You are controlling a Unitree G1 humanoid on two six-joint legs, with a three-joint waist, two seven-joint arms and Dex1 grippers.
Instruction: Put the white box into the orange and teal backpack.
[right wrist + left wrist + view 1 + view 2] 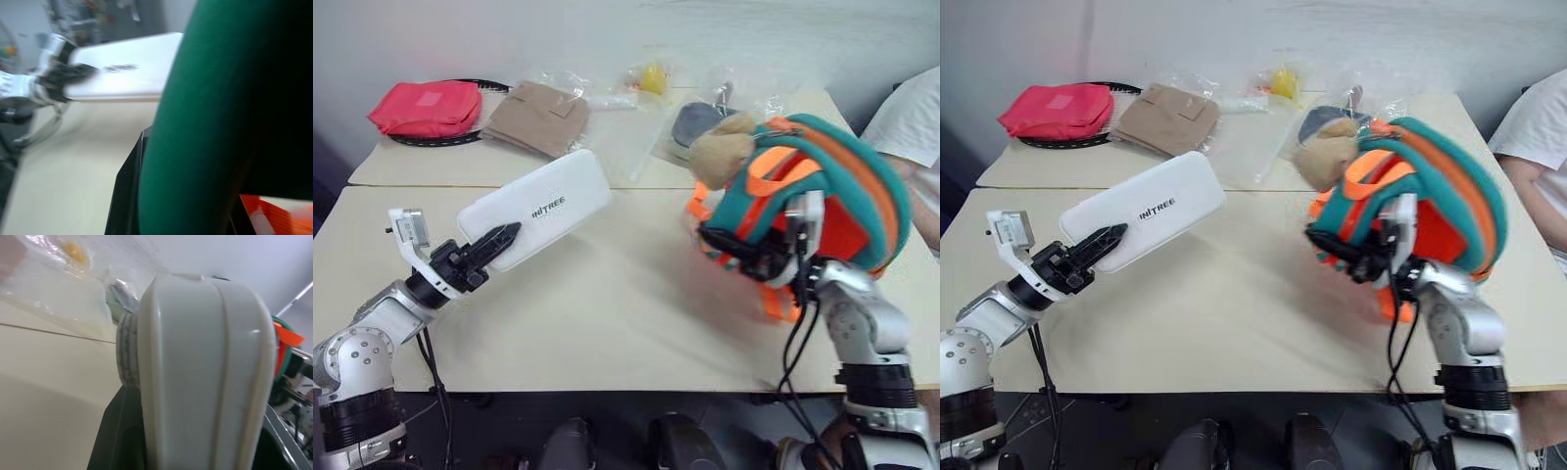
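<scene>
left eye view: left gripper [505, 238] pinches one end of the flat white rigid plastic box [536, 208], held above the cream table [607, 313]. right gripper [729, 245] clamps teal trim of the soft orange and teal backpack [813, 186]. box likely light, stiff, slippery; backpack floppy.

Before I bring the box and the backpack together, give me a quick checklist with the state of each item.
1. White box clamped in the left tool: ok, gripped at one end and held off the table.
2. Orange and teal backpack in the right tool: ok, lifted; the tool is shut on teal trim in the right wrist view.
3. Backpack opening faces the box: cannot tell, no opening shows.
4. Gap between box and backpack free: ok.
5. Box lined up toward the backpack: ok, its free end points that way.
6. Person's arm beside the backpack: not ok, close.
</scene>
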